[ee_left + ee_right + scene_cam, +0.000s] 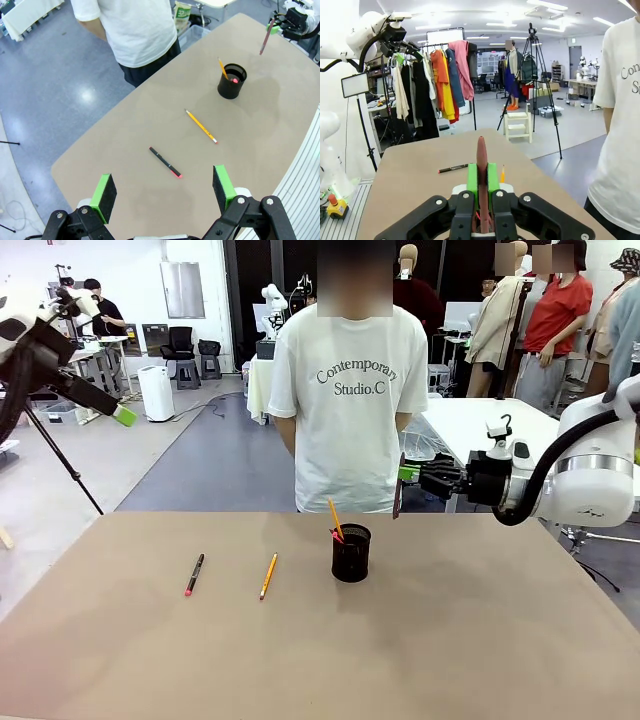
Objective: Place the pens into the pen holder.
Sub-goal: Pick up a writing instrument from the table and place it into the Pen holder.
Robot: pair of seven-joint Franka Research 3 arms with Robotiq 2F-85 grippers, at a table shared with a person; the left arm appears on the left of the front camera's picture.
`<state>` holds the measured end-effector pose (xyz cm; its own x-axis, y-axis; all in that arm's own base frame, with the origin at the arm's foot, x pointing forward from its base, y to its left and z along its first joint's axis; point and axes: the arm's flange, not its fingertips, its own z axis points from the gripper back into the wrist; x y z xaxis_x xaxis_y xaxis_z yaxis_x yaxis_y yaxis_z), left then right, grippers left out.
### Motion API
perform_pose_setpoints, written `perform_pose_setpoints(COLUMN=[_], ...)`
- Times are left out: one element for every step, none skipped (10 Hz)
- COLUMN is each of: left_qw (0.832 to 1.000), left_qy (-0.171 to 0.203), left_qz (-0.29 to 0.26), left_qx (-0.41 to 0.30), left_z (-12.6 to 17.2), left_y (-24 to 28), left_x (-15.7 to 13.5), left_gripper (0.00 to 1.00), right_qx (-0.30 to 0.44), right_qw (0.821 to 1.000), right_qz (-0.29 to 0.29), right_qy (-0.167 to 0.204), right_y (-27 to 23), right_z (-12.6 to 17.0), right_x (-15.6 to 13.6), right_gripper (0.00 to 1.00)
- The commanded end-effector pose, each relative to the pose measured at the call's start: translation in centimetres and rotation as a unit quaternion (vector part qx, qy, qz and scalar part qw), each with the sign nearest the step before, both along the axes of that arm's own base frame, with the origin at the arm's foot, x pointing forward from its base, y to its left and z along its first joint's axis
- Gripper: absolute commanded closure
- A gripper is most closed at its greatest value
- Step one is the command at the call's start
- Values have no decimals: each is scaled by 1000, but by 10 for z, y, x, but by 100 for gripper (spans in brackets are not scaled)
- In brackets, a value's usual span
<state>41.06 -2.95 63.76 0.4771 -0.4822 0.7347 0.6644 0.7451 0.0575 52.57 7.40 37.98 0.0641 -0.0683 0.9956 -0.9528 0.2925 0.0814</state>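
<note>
The black mesh pen holder [351, 552] stands near the table's middle, with a yellow pencil [336, 518] and a pink-tipped pen leaning inside it. Left of it on the tabletop lie a yellow-orange pencil [268, 576] and a black pen with a red-pink end [194, 575]. My right gripper [405, 480] hovers above and right of the holder, shut on a dark reddish pen [398, 498] that hangs downward. That pen [481, 160] sits between the green pads of my right gripper [482, 182]. High above the table's left end, my left gripper [164, 187] is open, angled toward the black pen [165, 162] and the pencil [201, 126].
A person in a white T-shirt [350, 400] stands at the table's far edge, just behind the holder. The tan tabletop [450, 640] has bare room in front and to the right. A tripod [60, 460] stands off the table's left side.
</note>
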Motion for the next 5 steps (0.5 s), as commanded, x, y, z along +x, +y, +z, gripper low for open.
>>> perform_pose_setpoints(left_qw=[1000, 1000, 1000, 1000, 1000], left_qy=[-2, -2, -2, -2, -2], left_qz=[-3, -3, -3, -3, -3], left_qx=[-1, -1, -1, -1, -1], left_z=[2, 2, 2, 2, 2], left_y=[1, 1, 1, 1, 1], left_x=[-1, -1, -1, -1, -1], left_gripper=[0, 0, 0, 0, 0], right_qx=[-4, 0, 3, 11, 12], right_qw=[1000, 1000, 1000, 1000, 1000], right_qz=[4, 0, 4, 12, 13], right_qy=[6, 0, 11, 16, 19], right_y=[-1, 0, 5, 11, 19], right_z=[6, 0, -1, -9, -16], right_x=[-1, 0, 10, 20, 23], right_gripper=[100, 100, 100, 100, 100])
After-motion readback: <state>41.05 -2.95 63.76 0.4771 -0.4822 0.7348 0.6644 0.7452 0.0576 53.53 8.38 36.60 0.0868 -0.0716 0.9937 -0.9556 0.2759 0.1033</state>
